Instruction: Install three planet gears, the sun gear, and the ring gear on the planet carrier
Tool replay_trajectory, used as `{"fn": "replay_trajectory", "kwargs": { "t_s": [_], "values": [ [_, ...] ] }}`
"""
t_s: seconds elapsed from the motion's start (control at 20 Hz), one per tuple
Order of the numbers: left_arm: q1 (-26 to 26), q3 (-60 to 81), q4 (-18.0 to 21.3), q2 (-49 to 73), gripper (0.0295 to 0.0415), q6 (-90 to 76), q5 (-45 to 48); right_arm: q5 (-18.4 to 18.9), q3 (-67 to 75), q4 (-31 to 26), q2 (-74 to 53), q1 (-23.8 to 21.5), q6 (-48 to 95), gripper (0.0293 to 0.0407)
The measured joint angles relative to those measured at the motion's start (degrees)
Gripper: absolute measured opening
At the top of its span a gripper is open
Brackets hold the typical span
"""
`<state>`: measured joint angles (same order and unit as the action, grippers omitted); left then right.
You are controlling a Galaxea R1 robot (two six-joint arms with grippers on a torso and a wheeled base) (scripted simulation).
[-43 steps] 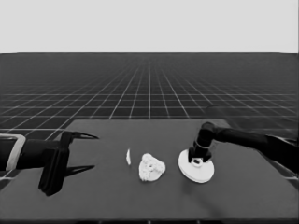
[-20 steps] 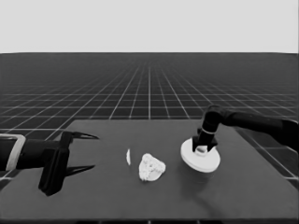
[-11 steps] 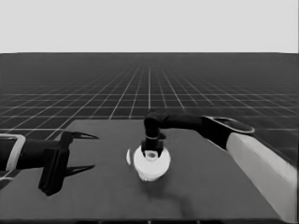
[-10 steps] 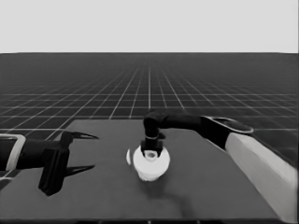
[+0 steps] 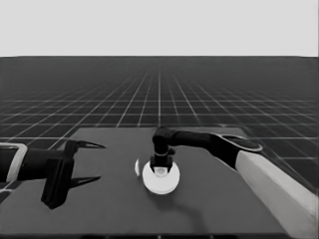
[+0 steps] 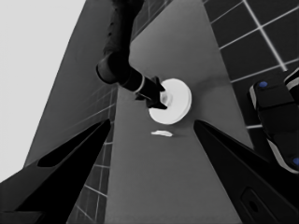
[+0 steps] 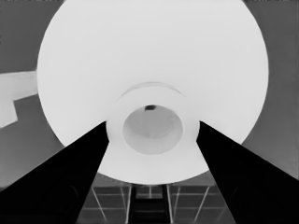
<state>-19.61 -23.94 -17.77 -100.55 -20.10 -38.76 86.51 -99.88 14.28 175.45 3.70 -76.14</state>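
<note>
The right tool (image 5: 162, 168) stands over the middle of the table (image 5: 114, 209), its two fingers clenched on the raised hub of the larger round part (image 5: 160, 179), which sits flat there and hides whatever lies beneath it. A thin white piece (image 5: 136, 167) lies just beside it on the left. I would judge this the closing step, the larger part being seated on the stack; next it wants a gentle press to settle, then a clean release straight upward. The left tool (image 5: 84, 162) waits at the table's left end, fingers spread, grasping nothing.
</note>
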Motion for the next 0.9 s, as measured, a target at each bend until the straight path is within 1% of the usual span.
{"fn": "replay_trajectory", "kwargs": {
  "t_s": [0.9],
  "values": [
    [0.00, 0.00, 0.00, 0.00, 0.0385, 0.00, 0.00, -0.06, 0.03, 0.04, 0.05, 0.18, -7.25, 0.0348]
  ]
}}
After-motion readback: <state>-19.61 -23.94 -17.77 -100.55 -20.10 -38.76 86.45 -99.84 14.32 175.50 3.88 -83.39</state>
